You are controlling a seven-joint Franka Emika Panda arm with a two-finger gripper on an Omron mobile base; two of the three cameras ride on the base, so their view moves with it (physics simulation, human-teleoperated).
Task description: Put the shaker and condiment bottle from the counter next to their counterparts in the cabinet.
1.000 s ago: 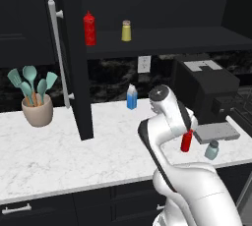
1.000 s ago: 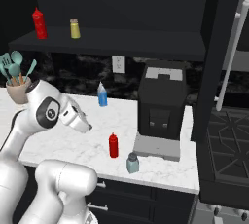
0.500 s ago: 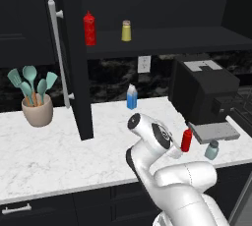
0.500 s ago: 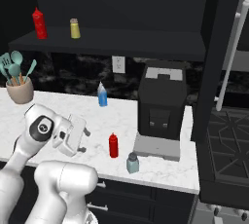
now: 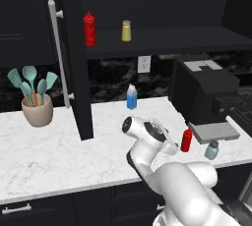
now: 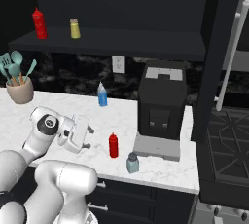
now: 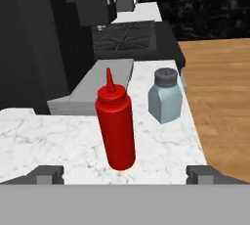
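The slim red condiment bottle (image 5: pixel 186 140) (image 6: pixel 113 145) (image 7: pixel 116 126) stands upright on the white marble counter (image 5: pixel 49 156) near its front edge. The pale blue-grey shaker (image 5: pixel 212 150) (image 6: pixel 132 162) (image 7: pixel 165 96) stands just right of it. My gripper (image 6: pixel 88 138) (image 7: pixel 125 174) (image 5: pixel 172 146) hangs low over the counter to the bottle's left, open and empty, pointing at the bottle a short way off. On the cabinet shelf (image 5: pixel 172 41) (image 6: pixel 121 47) stand the counterparts: a wider red bottle (image 5: pixel 89 28) (image 6: pixel 39 23) and a yellow shaker (image 5: pixel 126 31) (image 6: pixel 74 28).
A black coffee machine (image 5: pixel 202 92) (image 6: pixel 160 101) with a grey tray stands right behind the two items. A blue-and-white carton (image 5: pixel 131 97) (image 6: pixel 102 95) is at the back wall, a utensil pot (image 5: pixel 37 109) (image 6: pixel 19 89) far left. The open cabinet door (image 5: pixel 74 72) hangs over the counter. A stove (image 6: pixel 228 155) lies right.
The arm has folded down from upright, and the hand has dropped low over the counter, turning toward the red bottle. The bottle and shaker have not moved.
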